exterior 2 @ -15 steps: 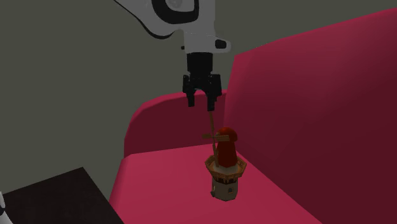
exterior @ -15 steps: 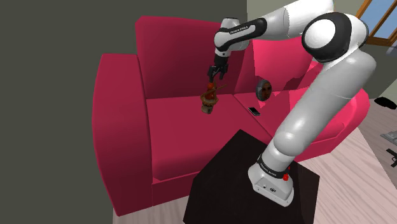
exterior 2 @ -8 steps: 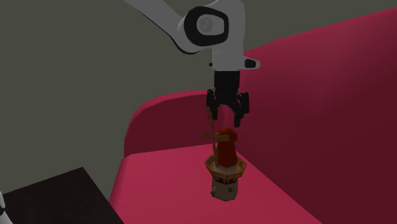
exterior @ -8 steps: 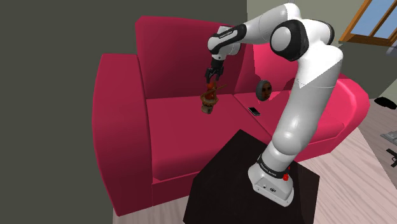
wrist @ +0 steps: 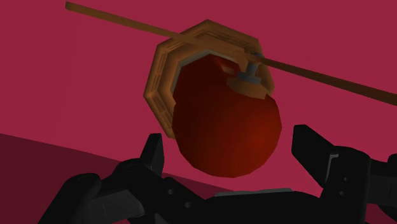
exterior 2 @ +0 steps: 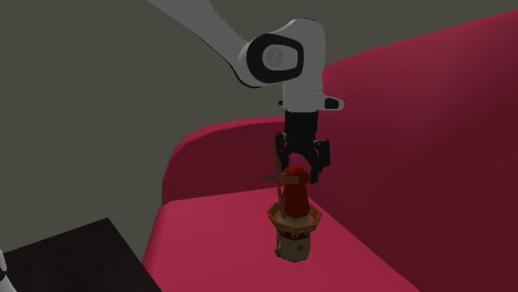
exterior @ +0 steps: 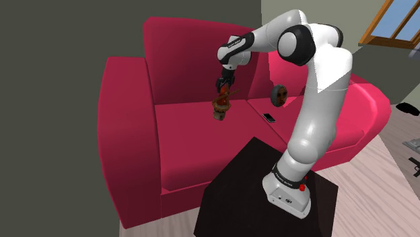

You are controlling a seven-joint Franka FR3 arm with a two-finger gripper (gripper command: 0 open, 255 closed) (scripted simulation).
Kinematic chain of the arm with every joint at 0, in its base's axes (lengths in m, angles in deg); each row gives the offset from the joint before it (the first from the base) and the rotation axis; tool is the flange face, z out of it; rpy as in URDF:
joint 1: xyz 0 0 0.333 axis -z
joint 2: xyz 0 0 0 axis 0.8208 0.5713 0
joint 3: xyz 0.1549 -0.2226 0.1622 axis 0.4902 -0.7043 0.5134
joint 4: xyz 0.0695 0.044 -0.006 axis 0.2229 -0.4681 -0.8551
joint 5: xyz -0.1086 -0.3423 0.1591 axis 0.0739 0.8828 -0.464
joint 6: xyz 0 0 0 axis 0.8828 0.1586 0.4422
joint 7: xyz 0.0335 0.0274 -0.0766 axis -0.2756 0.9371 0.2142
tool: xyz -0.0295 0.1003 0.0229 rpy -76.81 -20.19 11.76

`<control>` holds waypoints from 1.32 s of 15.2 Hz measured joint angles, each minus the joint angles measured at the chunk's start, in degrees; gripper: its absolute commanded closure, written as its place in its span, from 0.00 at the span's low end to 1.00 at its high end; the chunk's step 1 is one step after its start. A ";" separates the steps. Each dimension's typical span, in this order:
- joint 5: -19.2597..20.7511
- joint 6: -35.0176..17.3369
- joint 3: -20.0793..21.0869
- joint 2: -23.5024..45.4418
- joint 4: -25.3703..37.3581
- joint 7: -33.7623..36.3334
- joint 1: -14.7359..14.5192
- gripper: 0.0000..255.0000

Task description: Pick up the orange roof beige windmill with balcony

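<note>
The windmill (wrist: 216, 108) base is being hidden by its roof (wrist: 226, 130) and balcony (wrist: 162, 83) in the wrist view (one blade (wrist: 331, 79) is being cut off at the edge). On the sofa (exterior: 182, 148), a small dark item (exterior: 269, 117) is being left unnamed, too small.

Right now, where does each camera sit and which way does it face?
Shoulder view: beside the stand, looking down over the red sofa; whole arm shows.
Second exterior view: low near the sofa, facing the windmill; arm's end and hand show.
Wrist view: on the hand, looking down on the windmill's roof; both fingers show.
All share the windmill under the open hand.
</note>
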 measured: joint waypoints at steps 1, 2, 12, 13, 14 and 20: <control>-0.15 -0.28 0.06 0.37 0.05 -0.09 0.05 0.00; -0.21 -0.48 0.07 0.47 -0.05 -0.17 0.09 1.00; -0.29 -0.71 0.10 0.54 -0.06 -0.25 0.11 1.00; -0.19 -0.38 0.05 0.40 0.04 -0.21 0.11 1.00; -0.01 0.07 -0.02 0.05 0.11 -0.08 0.06 1.00; 0.98 3.94 -0.33 -1.80 2.23 0.78 -0.22 1.00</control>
